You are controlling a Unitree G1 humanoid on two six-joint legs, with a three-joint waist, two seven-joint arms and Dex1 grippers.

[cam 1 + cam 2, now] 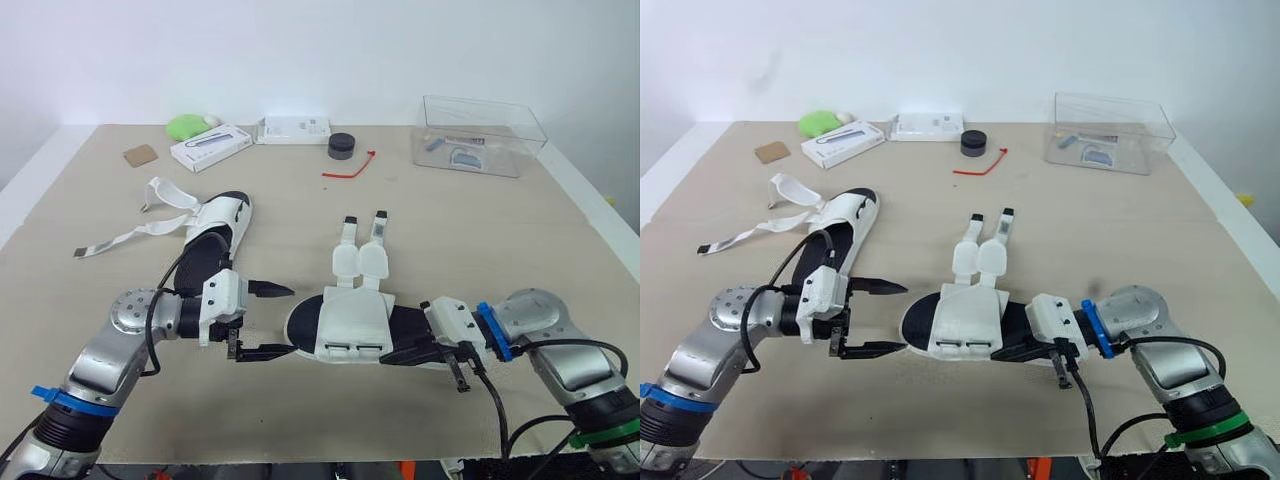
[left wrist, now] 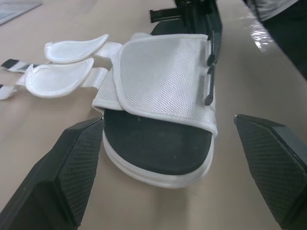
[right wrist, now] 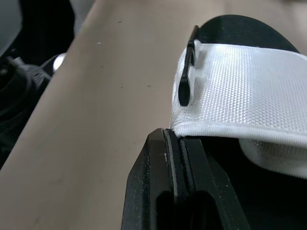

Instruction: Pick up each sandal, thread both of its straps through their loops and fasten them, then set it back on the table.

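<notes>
Far side of the tan table (image 1: 480,230), green lump (image 1: 185,126) at eleven o'clock, brown card square (image 1: 141,155) near it toward ten, long white box (image 1: 211,147) beside the lump, second white box (image 1: 294,129) nearing twelve, black puck (image 1: 342,146) at twelve, red tie (image 1: 352,167) just beside it, clear plastic tub (image 1: 482,134) at one o'clock

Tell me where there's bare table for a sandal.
Bare: right side, between the clear box and the right gripper; also the middle, between the red tie and the near sandal. Crowded: back edge and left, around the far sandal.
</notes>
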